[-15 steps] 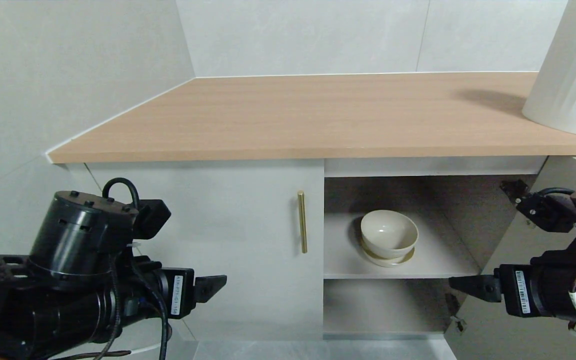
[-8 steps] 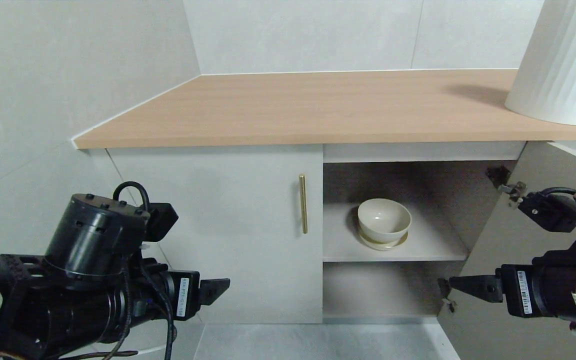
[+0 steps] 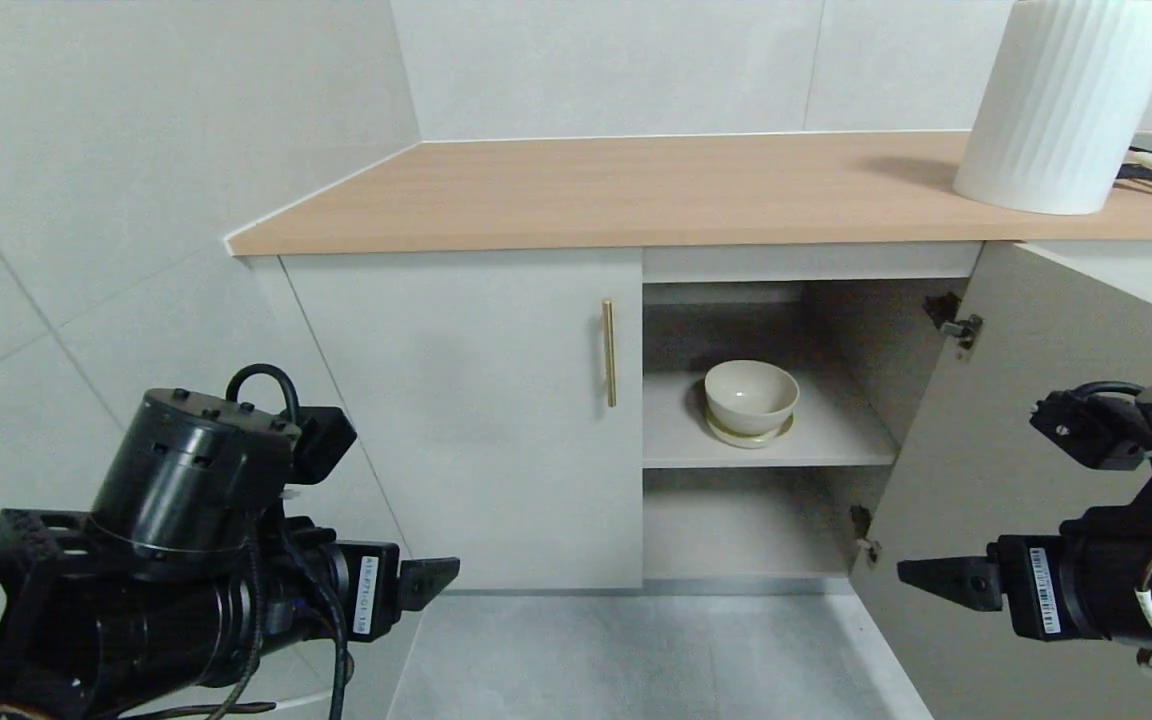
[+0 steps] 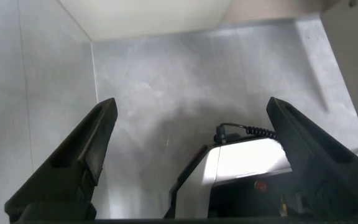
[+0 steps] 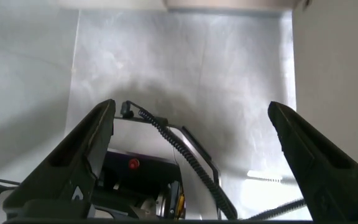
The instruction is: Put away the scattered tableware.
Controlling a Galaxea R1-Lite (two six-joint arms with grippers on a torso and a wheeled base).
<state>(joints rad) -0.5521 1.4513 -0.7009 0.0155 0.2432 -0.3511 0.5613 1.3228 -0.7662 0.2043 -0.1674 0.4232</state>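
Your view is pulling back from the cabinet (image 3: 456,400); nothing inside is shifting. You're holding the left gripper (image 4: 191,124) and right gripper (image 5: 191,124) spread wide, both empty. The bowl (image 3: 751,397) is sitting on its saucer (image 3: 748,436) on the shelf (image 3: 836,440), ahead of and above both grippers, nearer the right gripper.

The left arm (image 3: 176,500) and right arm (image 3: 1126,590) are black, with pointy fingers (image 3: 428,578), white stickers (image 3: 364,596), screws (image 3: 174,395) and a looped cable (image 3: 261,385).
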